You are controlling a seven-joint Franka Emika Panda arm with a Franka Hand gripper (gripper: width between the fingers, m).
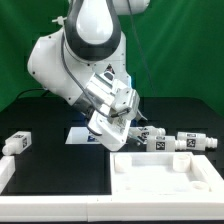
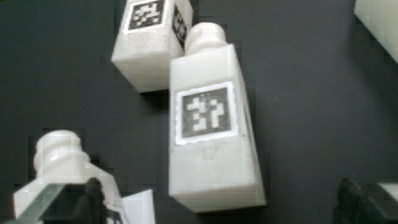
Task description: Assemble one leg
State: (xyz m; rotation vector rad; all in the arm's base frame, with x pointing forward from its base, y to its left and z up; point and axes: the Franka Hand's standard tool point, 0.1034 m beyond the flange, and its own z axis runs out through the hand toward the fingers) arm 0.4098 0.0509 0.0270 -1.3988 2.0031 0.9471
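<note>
Centre leg (image 2: 208, 130): white plastic, smooth, dull satin, edges softly rounded. Its tag (image 2: 203, 108): black-and-white print, flat, paper-like, no glare.

Neighbouring leg (image 2: 157, 45) and third leg (image 2: 63, 160): same white plastic, same dull finish.

Table (image 2: 302, 110): black, matt, faintly grainy; cloth or felt, cannot tell which.

Exterior view:
- robot arm (image 1: 85, 40): glossy white plastic shell with dark bands at the joints
- tray-like part (image 1: 165, 172): white plastic, smooth, matt
- backdrop (image 1: 180, 50): green, cloth-like, matt
- marker board (image 1: 78, 134): white, flat, finish too small to judge
</note>
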